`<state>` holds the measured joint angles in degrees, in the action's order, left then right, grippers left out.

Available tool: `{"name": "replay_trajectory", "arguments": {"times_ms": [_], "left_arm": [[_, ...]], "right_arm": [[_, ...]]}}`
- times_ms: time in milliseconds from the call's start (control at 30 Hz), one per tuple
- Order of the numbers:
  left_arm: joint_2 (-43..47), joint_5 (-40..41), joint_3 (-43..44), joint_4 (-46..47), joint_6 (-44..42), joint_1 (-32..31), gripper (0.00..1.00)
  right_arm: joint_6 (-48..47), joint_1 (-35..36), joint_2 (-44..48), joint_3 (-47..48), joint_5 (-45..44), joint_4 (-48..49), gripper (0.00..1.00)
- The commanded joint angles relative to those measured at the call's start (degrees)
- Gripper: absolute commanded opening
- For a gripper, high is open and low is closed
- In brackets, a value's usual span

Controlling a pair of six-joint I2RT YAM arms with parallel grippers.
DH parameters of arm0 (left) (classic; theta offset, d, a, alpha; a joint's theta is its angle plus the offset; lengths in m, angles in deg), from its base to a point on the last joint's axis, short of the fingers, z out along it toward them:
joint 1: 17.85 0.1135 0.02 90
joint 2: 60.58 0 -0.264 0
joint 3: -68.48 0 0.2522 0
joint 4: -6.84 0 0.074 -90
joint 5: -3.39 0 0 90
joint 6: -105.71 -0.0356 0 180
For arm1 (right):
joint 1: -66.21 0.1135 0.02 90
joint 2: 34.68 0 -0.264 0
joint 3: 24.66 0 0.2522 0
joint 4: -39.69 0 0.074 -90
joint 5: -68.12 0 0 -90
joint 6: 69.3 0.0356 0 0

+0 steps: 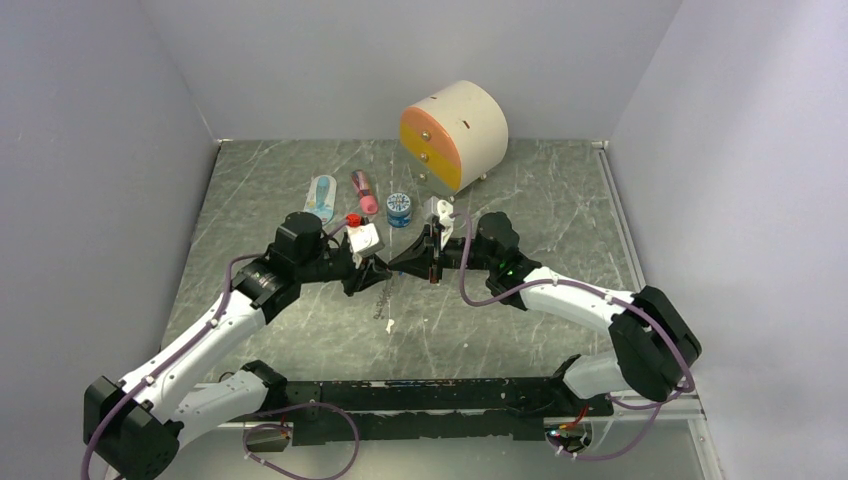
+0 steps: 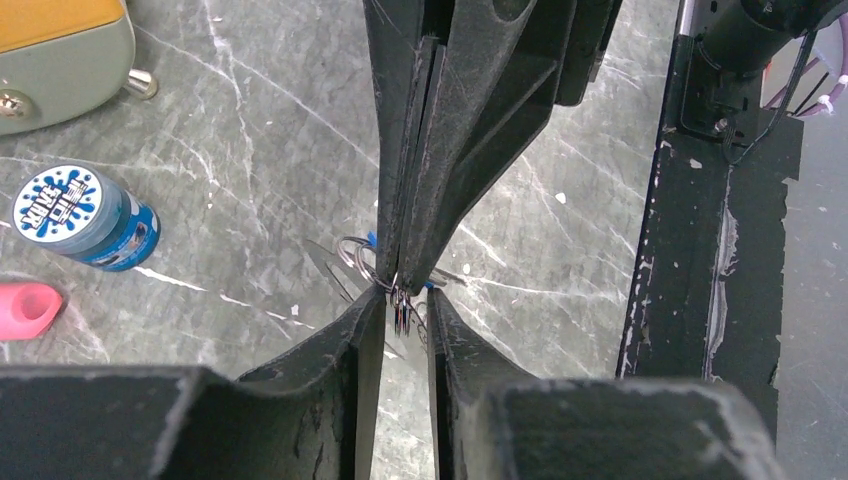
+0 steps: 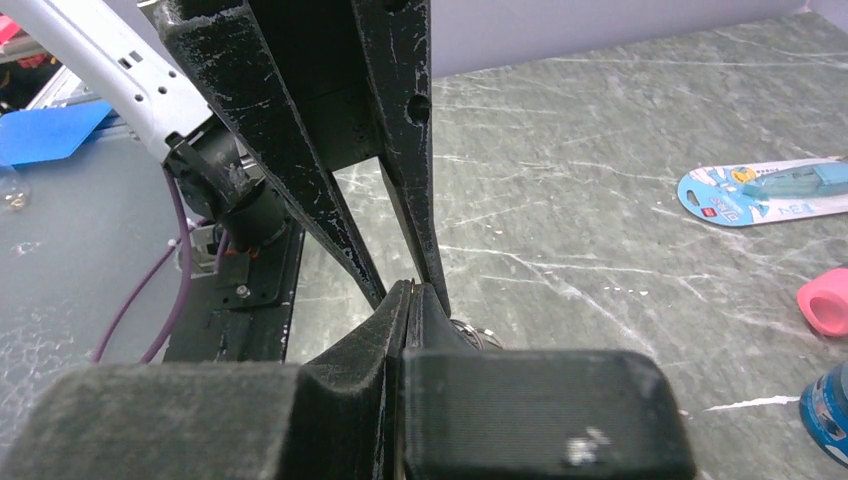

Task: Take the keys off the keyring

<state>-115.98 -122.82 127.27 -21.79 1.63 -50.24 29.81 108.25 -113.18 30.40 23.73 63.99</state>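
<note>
My two grippers meet tip to tip over the middle of the table. My right gripper (image 1: 402, 268) (image 2: 404, 278) (image 3: 411, 290) is shut on the thin wire keyring (image 2: 354, 256), whose loops also show beside its tip (image 3: 478, 334). My left gripper (image 1: 384, 273) (image 2: 405, 300) is open, and its fingers (image 3: 340, 215) straddle the right gripper's tip. A thin dark bundle, seemingly the keys (image 2: 402, 316), hangs in the gap between them. A blue speck (image 2: 431, 285) shows beside it; no green tag shows. The beaded chain (image 1: 384, 300) dangles below the grippers.
A round blue tin (image 1: 399, 208) (image 2: 80, 215), a pink tube (image 1: 364, 190) (image 3: 825, 300) and a pale blue oval card (image 1: 320, 196) (image 3: 760, 192) lie behind the grippers. A round drawer box (image 1: 455, 133) stands at the back. The black base rail (image 1: 430, 395) runs along the near edge.
</note>
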Motion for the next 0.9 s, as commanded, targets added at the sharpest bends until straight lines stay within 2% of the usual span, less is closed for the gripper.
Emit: {"name": "replay_trajectory", "arguments": {"times_ms": [0, 67, 133, 300, 667, 867], "left_arm": [[0.0, -1.9, 2.2, 0.4, -0.8, 0.2, 0.28], [-0.1, -1.5, 2.3, 0.2, -0.7, 0.2, 0.25], [-0.3, -1.7, 2.6, -0.2, -0.8, 0.2, 0.16], [-0.3, -2.1, 2.9, -0.6, -0.9, 0.2, 0.03], [2.5, 1.1, 2.4, -0.3, -0.7, 0.2, 0.03], [3.3, 1.4, 1.9, 0.8, 0.0, 0.1, 0.02]], "right_arm": [[-0.9, 0.2, 2.3, 1.4, 1.4, 3.1, 0.00], [-1.0, 0.2, 2.4, 1.4, 1.4, 3.2, 0.00], [-0.8, 0.2, 2.5, 1.0, 1.4, 3.9, 0.00], [-1.4, -0.1, 3.3, 0.3, -0.3, 3.3, 0.00], [0.4, -2.6, 5.6, -2.7, -9.2, -2.1, 0.00], [1.6, -2.6, 4.6, -2.1, -9.2, -4.2, 0.00]]}}
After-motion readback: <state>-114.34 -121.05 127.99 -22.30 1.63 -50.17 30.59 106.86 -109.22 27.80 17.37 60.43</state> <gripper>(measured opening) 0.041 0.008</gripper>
